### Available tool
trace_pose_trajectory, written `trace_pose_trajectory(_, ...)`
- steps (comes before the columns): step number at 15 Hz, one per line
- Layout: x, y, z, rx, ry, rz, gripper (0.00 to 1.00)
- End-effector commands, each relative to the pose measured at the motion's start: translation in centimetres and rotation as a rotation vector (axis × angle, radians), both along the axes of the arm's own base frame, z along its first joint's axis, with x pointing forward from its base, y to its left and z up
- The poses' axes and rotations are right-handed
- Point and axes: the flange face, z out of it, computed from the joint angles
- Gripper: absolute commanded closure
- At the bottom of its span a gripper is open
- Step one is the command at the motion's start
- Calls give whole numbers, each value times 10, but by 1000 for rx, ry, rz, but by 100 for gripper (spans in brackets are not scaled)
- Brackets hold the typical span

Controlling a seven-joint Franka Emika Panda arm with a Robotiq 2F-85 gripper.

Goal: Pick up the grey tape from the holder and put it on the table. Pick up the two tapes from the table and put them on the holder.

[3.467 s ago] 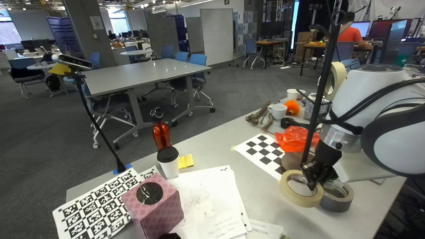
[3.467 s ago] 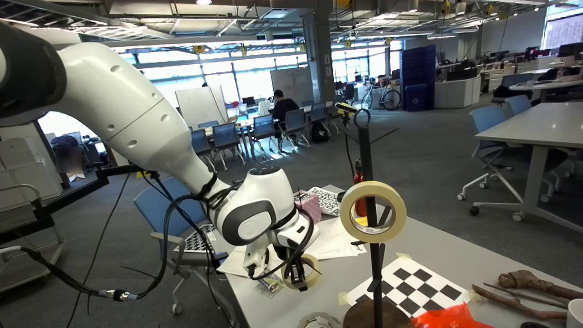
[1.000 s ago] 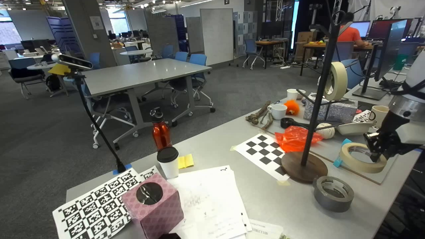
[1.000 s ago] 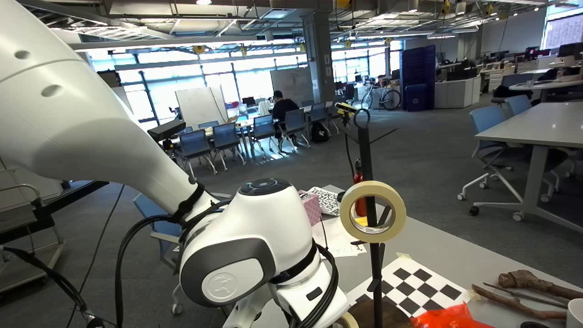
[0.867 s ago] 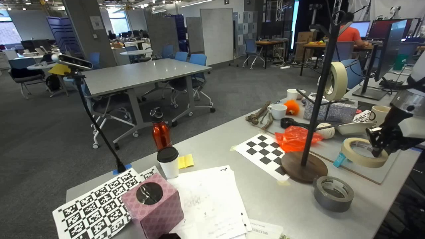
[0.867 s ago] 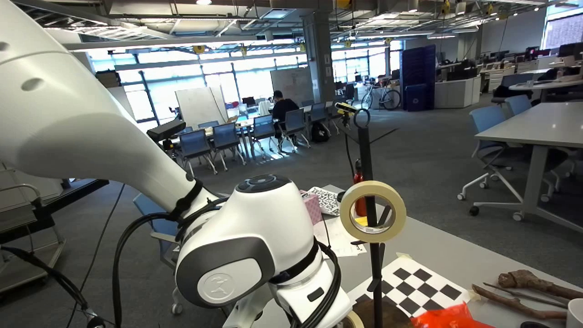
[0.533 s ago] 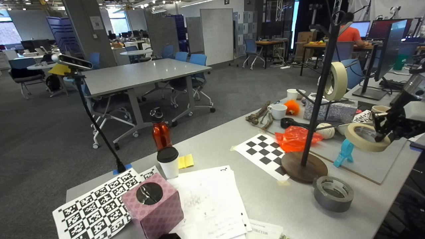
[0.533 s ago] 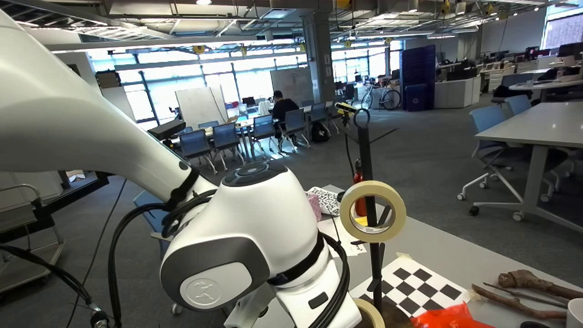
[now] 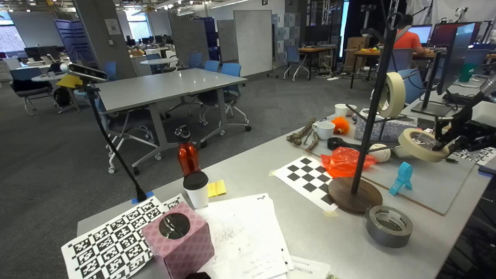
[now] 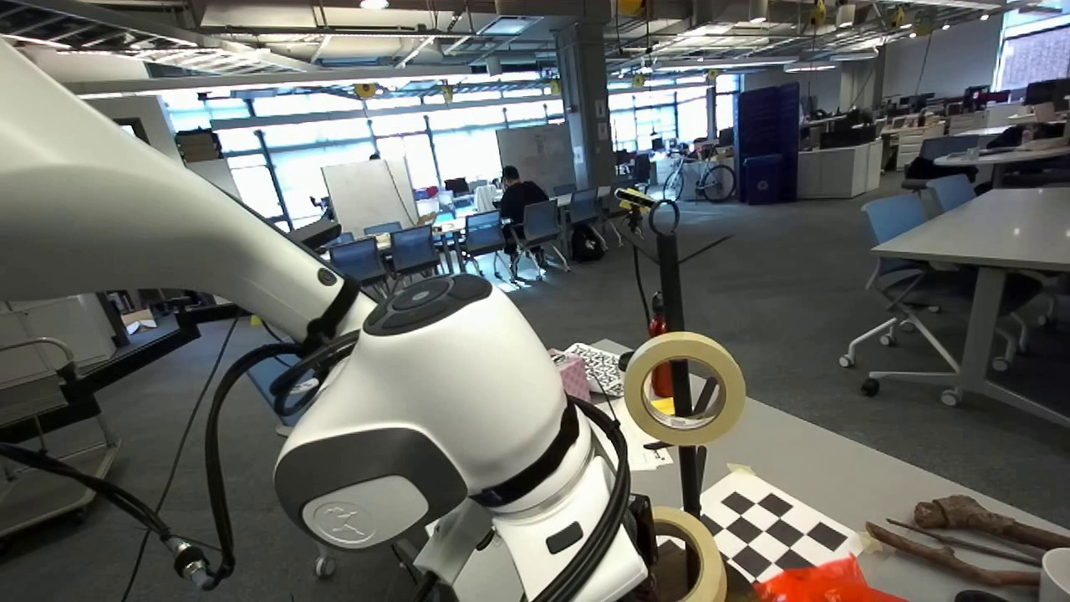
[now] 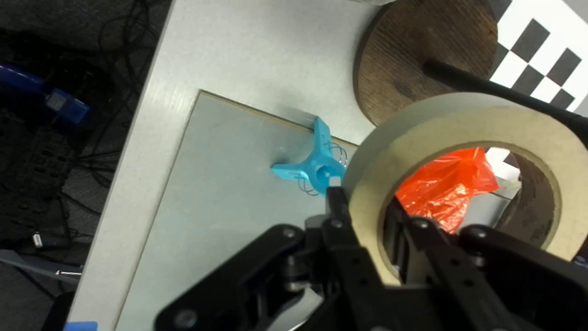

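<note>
The holder (image 9: 364, 155) stands upright on its round brown base, also seen in the wrist view (image 11: 413, 69). One cream tape (image 9: 396, 97) hangs on a branch of the holder; it also shows in an exterior view (image 10: 685, 344). My gripper (image 11: 365, 197) is shut on the rim of the other cream tape (image 11: 459, 108), one finger inside the hole and one outside. The held tape (image 9: 407, 144) is tilted and raised over a grey board, beside the holder and apart from it in an exterior view. The grey tape (image 9: 390, 235) lies on the table (image 9: 341, 248) by the base.
A blue clip (image 9: 403, 178) stands on the grey board (image 9: 430, 192). A red plastic bag (image 9: 345, 162), a checkerboard sheet (image 9: 306, 178), a white mug (image 9: 324, 130) and sticks lie behind the holder. A pink tissue box (image 9: 182, 240) and papers are at the front.
My gripper has carried the cream tape from above the grey tape over to the board, then raised it, uncovering the blue clip. The hanging tape, holder and grey tape have not moved.
</note>
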Motion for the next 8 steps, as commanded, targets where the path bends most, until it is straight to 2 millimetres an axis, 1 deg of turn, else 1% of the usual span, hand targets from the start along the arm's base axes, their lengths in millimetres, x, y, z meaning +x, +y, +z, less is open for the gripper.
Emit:
trace_pose_trajectory(1, -10, 2, 15, 10, -80, -14, 95)
trace_pose_trajectory(3, -10, 3, 17, 17, -105, -21, 95)
trace_pose_trajectory(8, -4, 8, 13, 66, -137, -27, 95)
